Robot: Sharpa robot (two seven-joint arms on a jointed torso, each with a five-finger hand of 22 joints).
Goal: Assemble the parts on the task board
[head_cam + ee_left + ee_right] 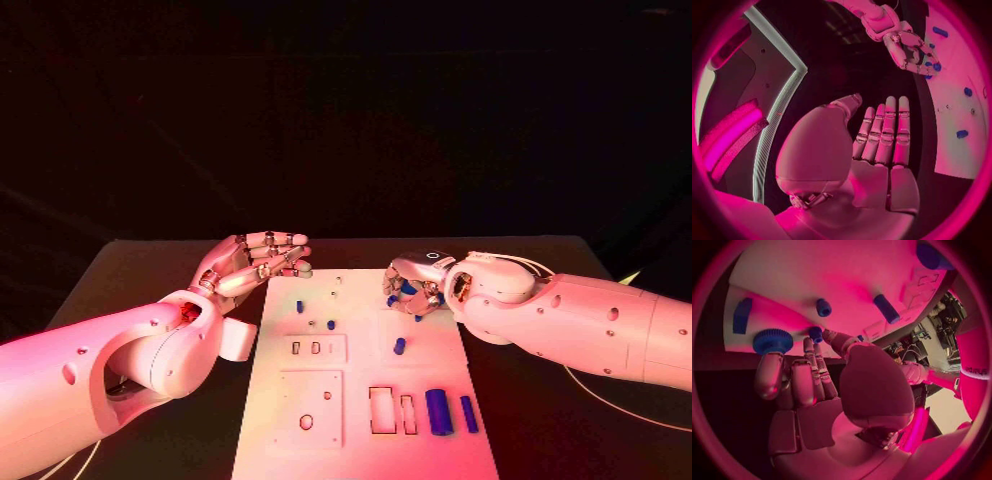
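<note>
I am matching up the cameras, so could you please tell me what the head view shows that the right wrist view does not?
Head view alone: the whole left hand, open beside the task board. Right wrist view alone: a round blue ridged part at the right hand's fingertips, and a flat blue block at the board's edge. Both: the right hand over the white board with blue parts.

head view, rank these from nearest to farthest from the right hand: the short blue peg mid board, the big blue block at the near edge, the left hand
1. Short blue peg: mid board, just nearer the robot than the right hand.
2. Left hand: across the task board, beside its far left corner.
3. Big blue block: near edge, right side of the board.
</note>
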